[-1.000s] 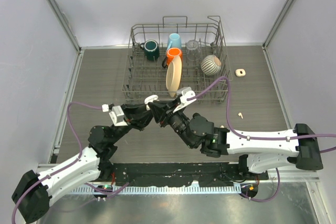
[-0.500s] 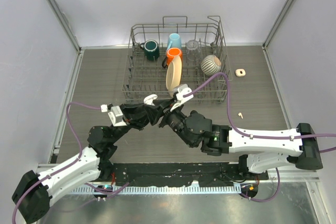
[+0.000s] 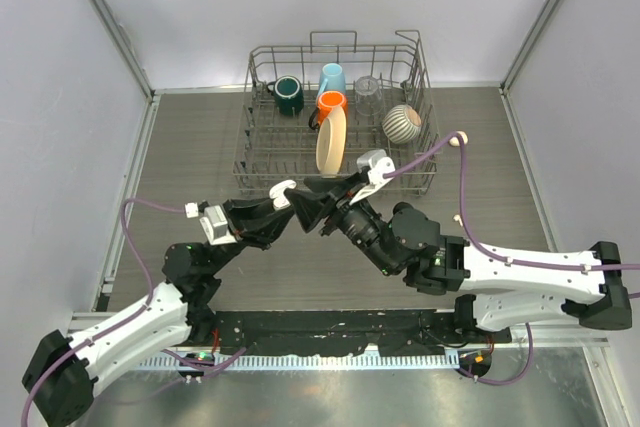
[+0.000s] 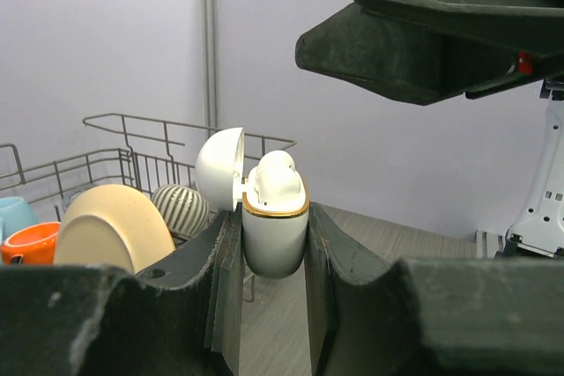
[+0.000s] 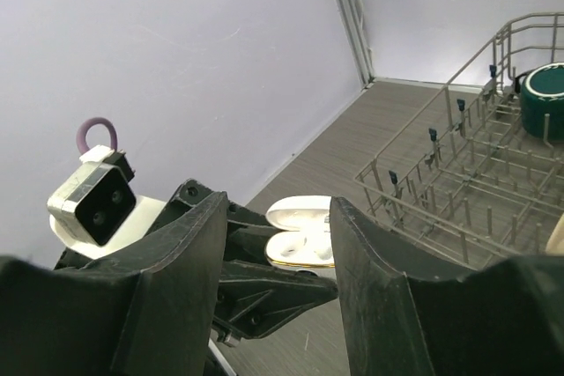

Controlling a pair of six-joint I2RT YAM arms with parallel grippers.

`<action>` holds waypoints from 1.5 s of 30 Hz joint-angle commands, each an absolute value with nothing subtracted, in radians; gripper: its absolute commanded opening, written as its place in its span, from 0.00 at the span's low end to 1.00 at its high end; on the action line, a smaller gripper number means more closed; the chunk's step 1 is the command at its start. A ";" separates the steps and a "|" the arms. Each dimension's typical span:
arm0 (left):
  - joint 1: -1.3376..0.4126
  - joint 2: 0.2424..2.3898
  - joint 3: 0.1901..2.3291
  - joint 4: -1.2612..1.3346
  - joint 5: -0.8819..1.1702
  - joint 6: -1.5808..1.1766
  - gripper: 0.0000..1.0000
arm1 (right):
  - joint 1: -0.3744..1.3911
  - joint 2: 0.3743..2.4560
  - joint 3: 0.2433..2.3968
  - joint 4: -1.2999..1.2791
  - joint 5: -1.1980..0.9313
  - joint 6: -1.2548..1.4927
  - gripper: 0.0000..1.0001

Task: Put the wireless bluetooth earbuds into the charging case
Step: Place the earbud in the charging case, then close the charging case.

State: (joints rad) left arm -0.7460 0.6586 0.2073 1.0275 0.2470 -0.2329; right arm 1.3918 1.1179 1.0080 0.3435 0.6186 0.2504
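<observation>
My left gripper (image 4: 273, 257) is shut on the white charging case (image 4: 275, 235), which has a gold rim, and holds it upright above the table. Its lid (image 4: 220, 169) stands open to the left. A white earbud (image 4: 275, 173) sticks out of the case's top. In the right wrist view the case (image 5: 304, 251) lies just beyond my right gripper (image 5: 280, 217), which is open and empty. In the top view the two grippers meet nose to nose, left (image 3: 283, 209) and right (image 3: 318, 209). One loose earbud (image 3: 458, 218) lies on the table at the right.
A wire dish rack (image 3: 260, 162) stands behind the grippers with a teal mug (image 3: 289, 95), an orange mug (image 3: 332, 102), a blue mug (image 3: 332, 77), a cream plate (image 3: 330, 144) and a striped bowl (image 3: 402, 124). A small cream object (image 3: 457, 139) lies right of the rack.
My right gripper has drawn back from the case and its wrist has swung to the right. The left gripper has shifted slightly left, still holding the open case.
</observation>
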 commanded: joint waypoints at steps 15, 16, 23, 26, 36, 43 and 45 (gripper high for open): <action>-0.746 0.615 0.213 1.058 0.324 -0.216 0.00 | 0.985 1.074 1.149 -0.153 0.473 0.689 0.72; -0.746 0.617 0.204 1.074 0.328 -0.222 0.00 | 0.976 1.081 1.158 -0.161 0.451 0.686 0.73; -0.746 0.623 0.195 1.080 0.385 -0.241 0.00 | 0.939 1.164 1.250 -0.225 0.213 0.591 0.76; -0.746 0.618 0.206 1.048 0.405 -0.241 0.00 | 0.936 1.193 1.272 -0.229 0.140 0.571 0.76; -0.746 0.609 0.242 0.959 0.431 -0.216 0.00 | 0.936 1.226 1.290 -0.229 0.040 0.528 0.77; -0.746 0.620 0.247 0.948 0.436 -0.207 0.00 | 0.937 1.249 1.295 -0.229 -0.044 0.529 0.77; -0.746 0.621 0.252 0.948 0.436 -0.207 0.00 | 0.936 1.258 1.293 -0.232 -0.057 0.529 0.77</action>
